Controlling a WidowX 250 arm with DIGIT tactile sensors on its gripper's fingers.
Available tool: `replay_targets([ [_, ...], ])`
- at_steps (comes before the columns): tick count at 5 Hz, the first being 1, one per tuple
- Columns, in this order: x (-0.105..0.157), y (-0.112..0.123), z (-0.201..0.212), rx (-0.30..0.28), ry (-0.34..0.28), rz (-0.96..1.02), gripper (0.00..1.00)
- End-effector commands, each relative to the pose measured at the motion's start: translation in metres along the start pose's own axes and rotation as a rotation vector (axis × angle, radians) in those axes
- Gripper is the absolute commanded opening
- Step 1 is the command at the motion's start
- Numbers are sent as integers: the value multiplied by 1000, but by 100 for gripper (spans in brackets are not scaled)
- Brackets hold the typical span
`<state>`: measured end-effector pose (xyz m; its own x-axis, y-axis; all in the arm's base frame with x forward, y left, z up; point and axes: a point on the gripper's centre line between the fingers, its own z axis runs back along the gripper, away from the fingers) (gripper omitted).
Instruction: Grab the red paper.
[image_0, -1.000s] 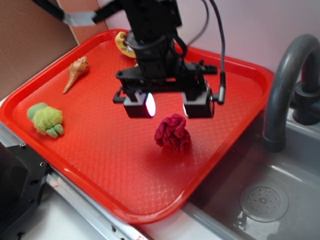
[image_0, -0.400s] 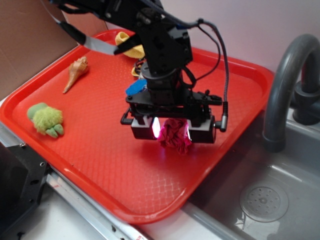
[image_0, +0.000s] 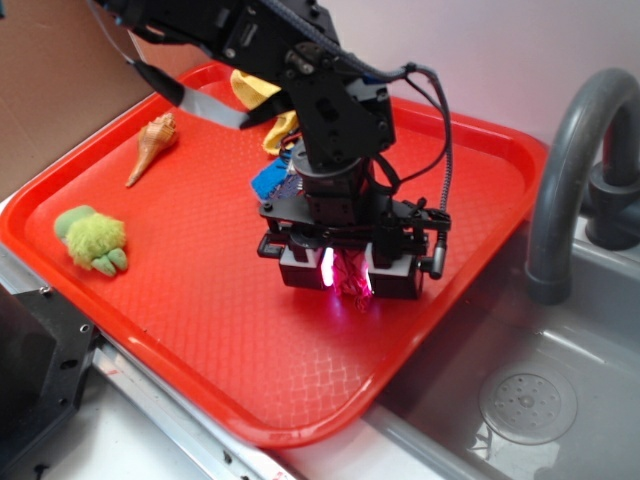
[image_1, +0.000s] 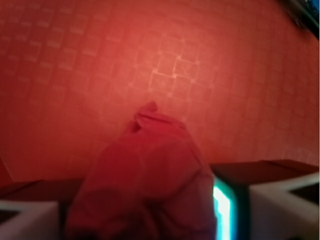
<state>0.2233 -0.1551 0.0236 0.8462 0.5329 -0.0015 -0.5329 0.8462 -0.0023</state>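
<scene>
One tool (image_0: 347, 275) is right in front of me, low over the big red tray (image_0: 200, 320). Its two blocky fingers (image_0: 300, 266) sit on both sides of the red paper (image_0: 350, 280), very close to it. A second ago the tool hung high above the paper with its fingers wide apart. Now it has come down and the gap has gotten much smaller. From the tool's own camera, the red paper (image_1: 145, 185) fills the space between the fingers, and the right finger (image_1: 265, 200) looks like it touches it. I cannot tell if the squeeze is done yet. I think the grab is almost finished, and lifting comes next.

A little farther off on the tray, I see a fuzzy green toy (image_0: 92, 238) near the left edge. It is well apart from the tool. Past that lies a tan seashell (image_0: 152, 146). Behind the arm, something blue (image_0: 270, 180) peeks out, and a yellow thing (image_0: 255, 90) sits near the far rim. None of these have moved.

Off to the right is a gray sink (image_0: 560, 390) with a round drain (image_0: 527, 400) and a curved gray faucet (image_0: 570, 170).

I see no words or labels anywhere.
</scene>
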Motion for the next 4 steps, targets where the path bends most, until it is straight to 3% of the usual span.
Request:
replay_targets([
  [1,11,9,42,35,-70,-45,0],
  [2,19,27,85,-11,-77,-101,0],
  [3,25,58,132,-175,-44,-182,0],
  [4,27,81,167,-283,16,-278,0],
])
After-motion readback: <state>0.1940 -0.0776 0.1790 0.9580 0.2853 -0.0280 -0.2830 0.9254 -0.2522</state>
